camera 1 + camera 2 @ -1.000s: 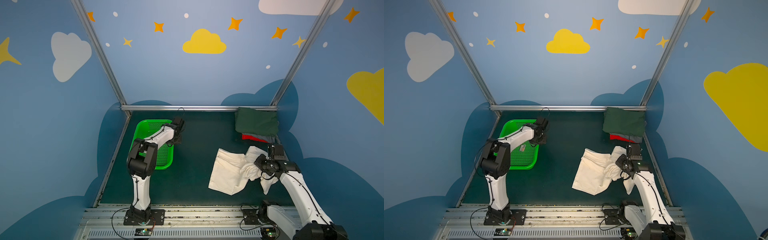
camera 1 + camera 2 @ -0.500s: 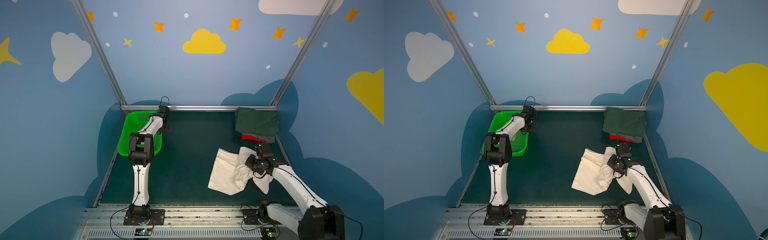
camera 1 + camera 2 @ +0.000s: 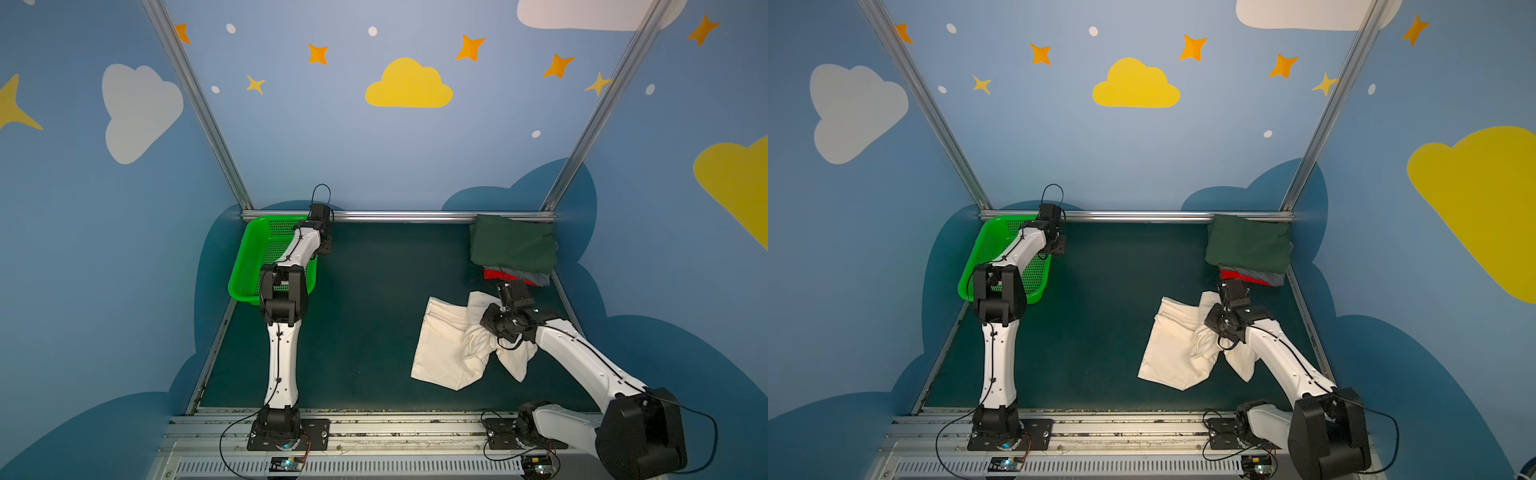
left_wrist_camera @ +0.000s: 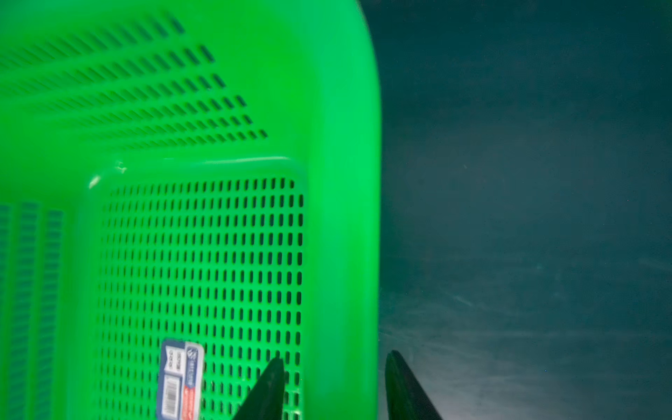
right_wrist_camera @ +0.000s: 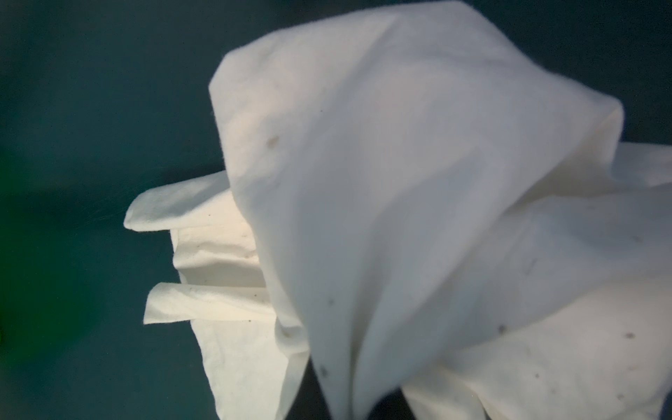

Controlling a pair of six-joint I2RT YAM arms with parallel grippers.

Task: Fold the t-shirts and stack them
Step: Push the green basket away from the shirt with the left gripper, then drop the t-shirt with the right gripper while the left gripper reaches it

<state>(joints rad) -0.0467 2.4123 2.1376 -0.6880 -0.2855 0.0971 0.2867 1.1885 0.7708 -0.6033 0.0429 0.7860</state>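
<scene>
**Handling a limp cream tee (image 3: pixel 446 349)**

My right gripper (image 3: pixel 492 334) is clamped on a bunched fold of the cream tee, which lies crumpled on the mat (image 3: pixel 365 316) just before the folded stack (image 3: pixel 513 245). Light, soft and shapeless, it drapes; I judge hem corners the better hold. My left gripper (image 4: pixel 334 382) stands open astride the basket (image 3: pixel 249 266) rim, gripping nothing.

**Cream tee bunched, three tees stacked**

Your cream-white tee (image 3: pixel 440 345) lies right of centre on the dark mat (image 3: pixel 374 311). Its left half is flat, its right side is bunched, and one speckled fold is raised. In the far right corner, the folded dark green tee (image 3: pixel 513 245) tops the grey tee (image 3: pixel 540 278) and the red tee (image 3: pixel 492 274).
</scene>
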